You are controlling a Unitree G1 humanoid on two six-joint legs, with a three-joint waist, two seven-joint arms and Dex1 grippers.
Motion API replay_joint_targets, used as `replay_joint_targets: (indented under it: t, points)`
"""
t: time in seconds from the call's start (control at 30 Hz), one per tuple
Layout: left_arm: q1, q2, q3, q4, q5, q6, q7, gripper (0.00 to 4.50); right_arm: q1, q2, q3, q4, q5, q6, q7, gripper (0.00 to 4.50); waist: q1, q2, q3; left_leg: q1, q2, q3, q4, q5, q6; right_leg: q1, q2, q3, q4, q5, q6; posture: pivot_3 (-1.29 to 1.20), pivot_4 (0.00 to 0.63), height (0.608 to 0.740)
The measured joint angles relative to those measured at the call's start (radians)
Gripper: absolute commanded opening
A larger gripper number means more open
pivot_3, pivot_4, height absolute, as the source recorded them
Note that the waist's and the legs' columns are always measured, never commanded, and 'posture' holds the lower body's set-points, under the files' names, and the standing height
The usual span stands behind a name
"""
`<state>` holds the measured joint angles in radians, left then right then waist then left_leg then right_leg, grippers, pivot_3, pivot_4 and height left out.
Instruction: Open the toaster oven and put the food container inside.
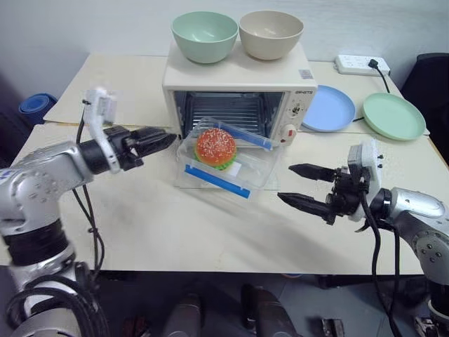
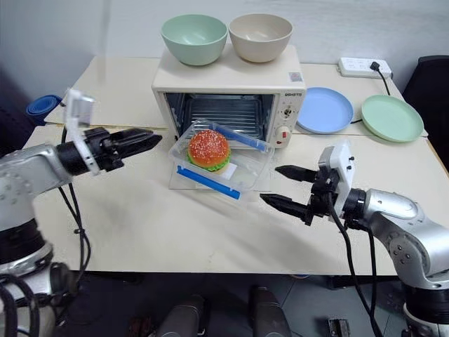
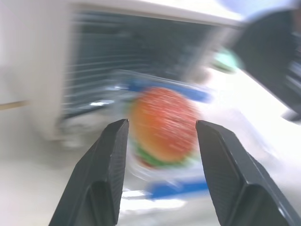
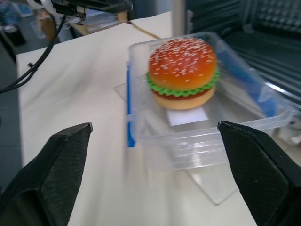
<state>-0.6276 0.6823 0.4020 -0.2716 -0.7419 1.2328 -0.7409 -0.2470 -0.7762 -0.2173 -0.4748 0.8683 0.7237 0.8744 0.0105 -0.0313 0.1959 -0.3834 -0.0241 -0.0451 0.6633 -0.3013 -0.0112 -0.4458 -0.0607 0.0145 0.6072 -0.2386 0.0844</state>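
Food container (image 1: 226, 163) mid-frame is sitting on the open toaster oven (image 1: 242, 88) door, looking light, stiff, slippery; both grippers (image 1: 156, 140) (image 1: 303, 186) are hovering with fingers apart, empty, so I'd grab its long sides.

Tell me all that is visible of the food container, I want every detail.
The food container is a clear rectangular box that looks like plastic, with blue clip strips along two opposite sides. A toy burger with a sesame bun and a green lettuce layer sits inside. The box rests tilted on the open glass door of the toaster oven, its far end toward the wire rack. The left gripper and the right gripper stand apart from it, neither touching.
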Motion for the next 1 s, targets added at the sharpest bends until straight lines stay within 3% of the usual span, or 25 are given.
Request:
replay_joint_targets:
  t: [0.17, 0.33, 0.47, 0.63, 0.77, 1.0]
  points:
    - [0.1, 0.121, -0.131, -0.002, -0.018, -0.122, -0.226, 0.11, 0.024, 0.008, 0.022, -0.032, 0.027, 0.018, 0.003, 1.63, 0.001, 0.0, 0.0, 0.002, 0.0, 0.0, 0.0, 0.0, 0.001, 0.001, 0.0, 0.001, 0.0, -0.001, -0.002, 0.0, 0.15, 0.74]
    - [0.135, 0.154, -0.325, 0.02, 0.102, -0.336, -0.329, 0.0, 0.014, 0.076, 0.134, -0.032, -0.016, 0.016, -0.035, 0.01, 0.0, 0.001, 0.0, 0.002, 0.001, 0.0, -0.001, 0.0, 0.001, 0.001, 0.0, 0.008, 0.0, -0.001, -0.002, 0.0, 0.15, 0.74]
    - [0.119, 0.129, -0.39, 0.092, 0.156, -0.42, -0.339, 0.0, -0.008, 0.115, 0.193, -0.017, -0.078, -0.012, -0.045, 0.01, -0.003, 0.001, 0.0, 0.002, 0.001, 0.001, -0.001, -0.001, 0.002, 0.001, 0.001, 0.008, 0.001, -0.001, -0.002, 0.0, 0.15, 0.74]
    - [0.045, 0.043, -0.473, 0.185, 0.246, -0.478, -0.293, 0.0, -0.093, 0.217, 0.33, 0.143, -0.283, -0.091, -0.134, 0.01, -0.011, 0.0, 0.0, 0.003, 0.0, 0.003, 0.0, 0.0, 0.002, 0.001, 0.001, 0.003, 0.004, -0.001, -0.001, 0.0, 0.15, 0.74]
    - [0.039, -0.019, -0.494, 0.21, 0.277, -0.488, -0.246, 0.0, -0.186, 0.301, 0.304, 0.301, -0.354, -0.119, -0.227, 0.01, -0.015, 0.001, 0.0, 0.004, 0.001, 0.004, -0.001, 0.0, 0.002, 0.0, 0.002, 0.003, 0.004, -0.001, -0.001, 0.0, 0.15, 0.74]
    - [0.005, -0.138, -0.489, 0.277, 0.328, -0.515, -0.093, 0.0, -0.285, 0.391, 0.294, 0.43, -0.422, -0.189, -0.242, 0.01, -0.014, 0.001, 0.0, 0.004, 0.001, 0.003, -0.001, 0.0, 0.002, 0.0, 0.002, 0.003, 0.005, -0.001, -0.001, 0.0, 0.15, 0.74]
